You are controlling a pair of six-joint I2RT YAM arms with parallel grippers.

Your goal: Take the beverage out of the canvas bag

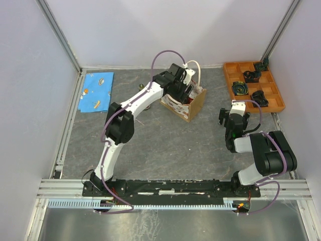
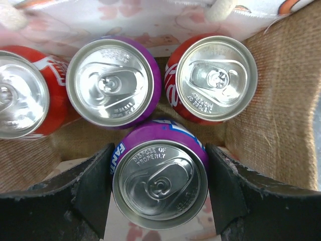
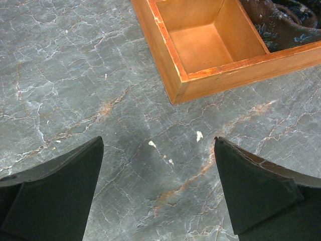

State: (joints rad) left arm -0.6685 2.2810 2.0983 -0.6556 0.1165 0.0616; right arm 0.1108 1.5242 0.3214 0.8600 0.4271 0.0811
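"DISPOSE OF PROPERLY" on lid of nearest purple can (image 2: 159,183), "FAN" on its side, probably Fanta

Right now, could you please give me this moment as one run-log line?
phase: grasp inside canvas bag; left hand: closed on near purple can; right hand: open over table beside orange tray

Robotics lab test cell, not a home or shop. Plain white wall panels (image 1: 150,30) close three sides, held by aluminium posts (image 1: 57,31). Grey marble-patterned desk (image 1: 165,145). Two white-and-black robot arms, left arm (image 1: 120,125) and right arm (image 1: 266,153), bolted to a black base plate (image 1: 200,187) on aluminium extrusion rails (image 1: 65,187) at the near edge. Purple cables (image 1: 168,51) loop along the arms.
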